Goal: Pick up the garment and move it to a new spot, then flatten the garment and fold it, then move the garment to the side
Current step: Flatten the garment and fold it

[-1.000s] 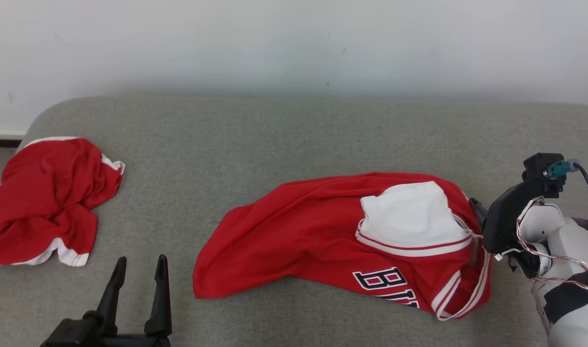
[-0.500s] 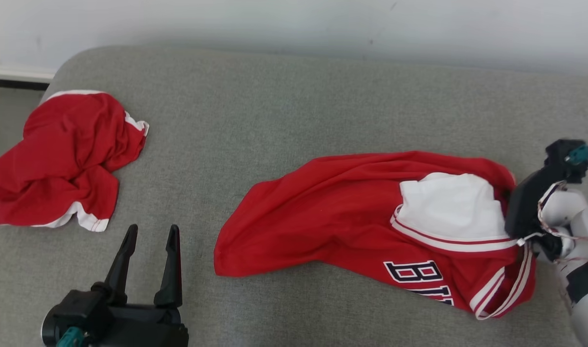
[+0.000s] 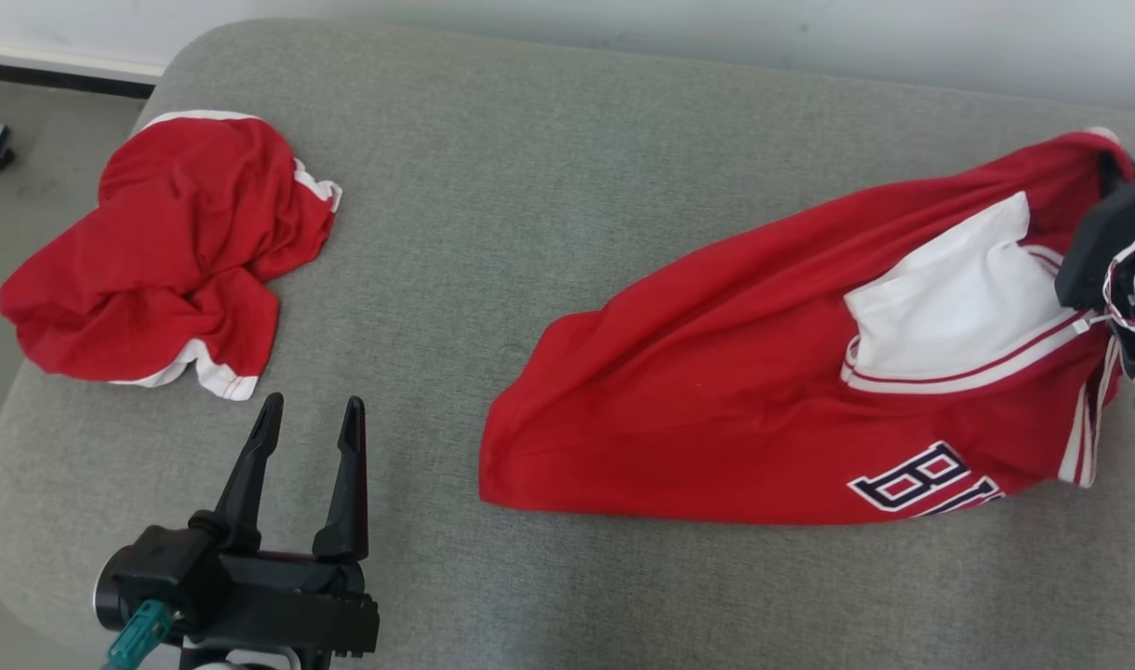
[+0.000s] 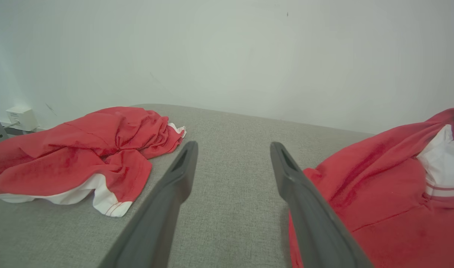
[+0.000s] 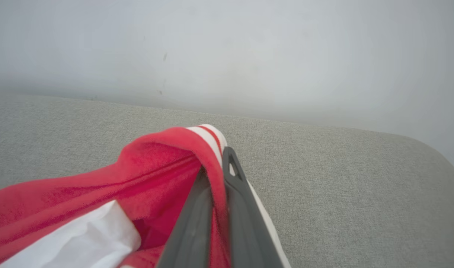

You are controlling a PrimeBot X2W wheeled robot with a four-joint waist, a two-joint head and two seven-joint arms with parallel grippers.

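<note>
At the right end of the grey cushion [image 3: 530, 186] lies the red jersey [image 3: 716, 409], one corner raised: the right claw [image 5: 216, 163] is pressed together on its striped trim. This looks like the flattening step; next the jersey needs spreading out further and then folding. The left claw [image 3: 312, 402] hovers spread, well apart from a second crumpled red garment [image 3: 167, 251].

Soft red cloth garment [image 3: 716, 400], white-trimmed, at right of frame on coarse grey woven cushion [image 3: 530, 186]; my left gripper [image 3: 312, 414], lower left, is matt dark plastic.
</note>
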